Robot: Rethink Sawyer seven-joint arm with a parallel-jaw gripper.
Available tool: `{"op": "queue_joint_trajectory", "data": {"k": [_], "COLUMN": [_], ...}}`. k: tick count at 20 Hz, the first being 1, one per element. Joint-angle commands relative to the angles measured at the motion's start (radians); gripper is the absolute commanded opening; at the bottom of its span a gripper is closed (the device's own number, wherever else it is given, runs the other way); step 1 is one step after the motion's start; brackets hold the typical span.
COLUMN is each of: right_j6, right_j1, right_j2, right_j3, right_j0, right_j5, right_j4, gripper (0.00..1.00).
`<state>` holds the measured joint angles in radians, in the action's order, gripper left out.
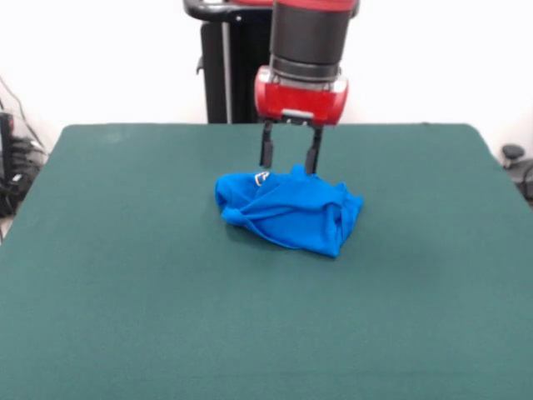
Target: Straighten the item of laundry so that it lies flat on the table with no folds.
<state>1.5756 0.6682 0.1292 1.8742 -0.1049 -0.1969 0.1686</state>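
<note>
A small bright blue T-shirt of soft, thin fabric lies crumpled in a rounded heap near the middle of the large table, whose dark green felt-like cover looks matte and smooth. The cloth is bunched into thick folds and ridges, with a twisted roll along its near left edge and a sliver of pale print showing at the top left. Directly above its far edge hangs the red and black arm's gripper. Its two slim black fingers stand apart, released, with tips well above the heap, clasping nothing visible.
</note>
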Motion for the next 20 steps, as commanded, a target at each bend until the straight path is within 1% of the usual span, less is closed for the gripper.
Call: {"op": "queue_joint_trajectory", "data": {"k": [1,3,6,9,12,20], "right_j6": [0.257,0.256,0.257,0.258,0.262,0.273], "right_j1": [-0.075,-0.080,-0.115,-0.132,-0.139,-0.153], "right_j2": [-0.042,-0.046,-0.046,-0.045,-0.058,-0.061], "right_j3": [-0.029,-0.026,-0.024,-0.011,0.005,0.015], "right_j0": [-0.016,-0.020,-0.024,-0.025,-0.036,-0.029], "right_j5": [0.104,0.111,0.143,0.177,0.209,0.243], "right_j4": [0.056,0.059,0.061,0.057,0.052,0.065], "gripper": [1.00,1.00,1.00,1.00,1.00,1.00]}}
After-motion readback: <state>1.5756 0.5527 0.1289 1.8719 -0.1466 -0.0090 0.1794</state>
